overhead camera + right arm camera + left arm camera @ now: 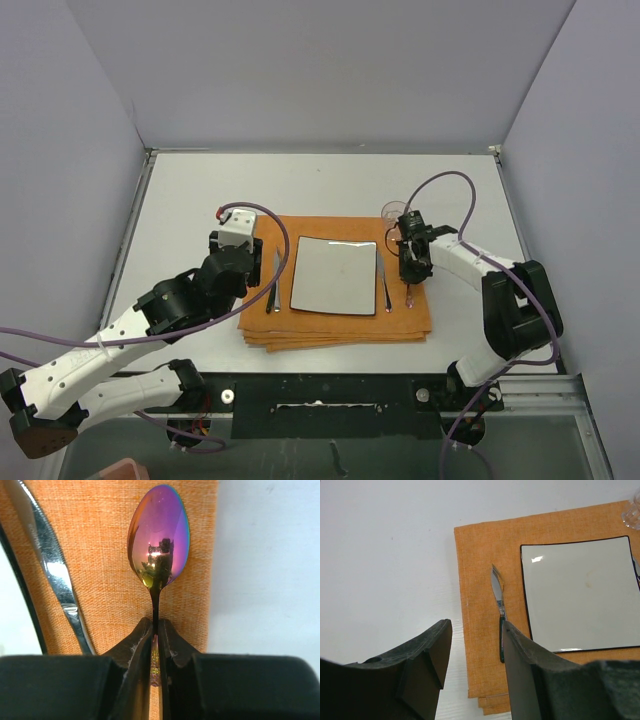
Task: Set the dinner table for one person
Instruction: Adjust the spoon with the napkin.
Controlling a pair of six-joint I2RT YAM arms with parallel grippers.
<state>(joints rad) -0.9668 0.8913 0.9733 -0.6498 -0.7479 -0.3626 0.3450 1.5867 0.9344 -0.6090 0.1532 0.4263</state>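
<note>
Right pincer (155,630) is pinched tight on the shiny spoon (159,535), which points straight ahead, side by side with the knife (50,570). Both lie over the orange cloth (100,570); the white counter (265,580) is underneath. Left pincer (476,630) hangs half open, holding nothing.

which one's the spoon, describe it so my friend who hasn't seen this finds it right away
Find the orange cloth on the white table and go to its right edge, past the square plate. The spoon is there, pinched by its handle in the right arm's fingers. Unlike the plain silver knife beside it, its bowl shines purple, pink and gold.
</note>
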